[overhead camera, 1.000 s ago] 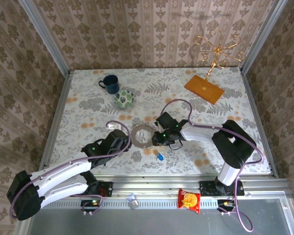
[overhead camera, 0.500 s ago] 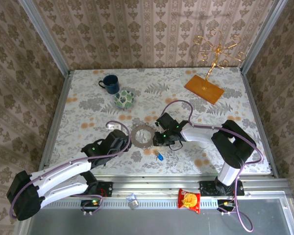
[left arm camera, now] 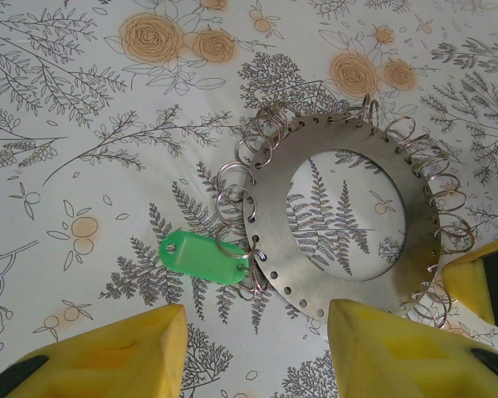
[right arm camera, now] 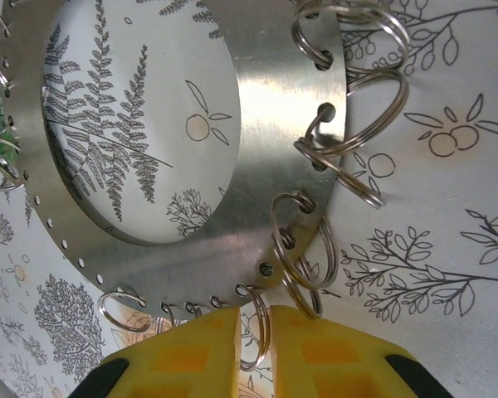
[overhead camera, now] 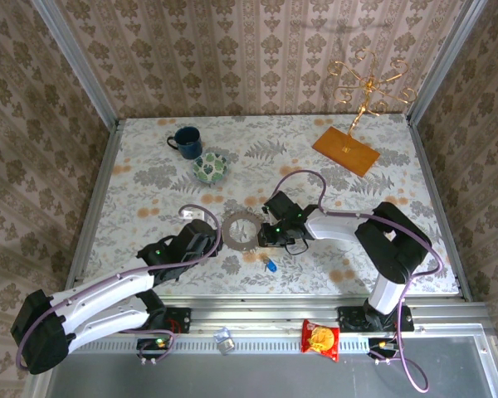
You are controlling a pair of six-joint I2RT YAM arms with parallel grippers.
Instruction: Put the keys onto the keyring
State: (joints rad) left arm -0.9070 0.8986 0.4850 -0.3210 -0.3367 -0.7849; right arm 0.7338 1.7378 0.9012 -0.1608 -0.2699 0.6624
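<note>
- So, your right tool (right arm camera: pixel 253 325) has its fingers pressed almost together, pinching one small ring (right arm camera: pixel 264 310) that hangs off the rim of the keyring (left arm camera: pixel 270 220) closest to it. I'd judge the grip is there to steady that loop so a key can be worked onto it.
- The keyring lies flat on the surface (overhead camera: pixel 357 249), straight ahead of both tools, which face each other across it.
- Your left tool (left arm camera: pixel 257 332) is spread and holds nothing. The keyring's closest rim lies ahead of and below its fingers, and one finger overlaps that rim. It looks ready to stop the plate sliding while the other tool pulls, though the finger is not touching the metal.
- The green tag (left arm camera: pixel 201 255) is hooked on a loop at the keyring's rim, just ahead of the left tool's free finger. That key seems done, though the key itself is hard to make out.
- The blue tag (overhead camera: pixel 270 265) lies loose on the surface just beside the right tool, toward the near table edge, apart from the keyring. That key looks like the one left to do.
- The loops are thin and crowded, so expect the pinched one to slip or drag a neighbour along.
</note>
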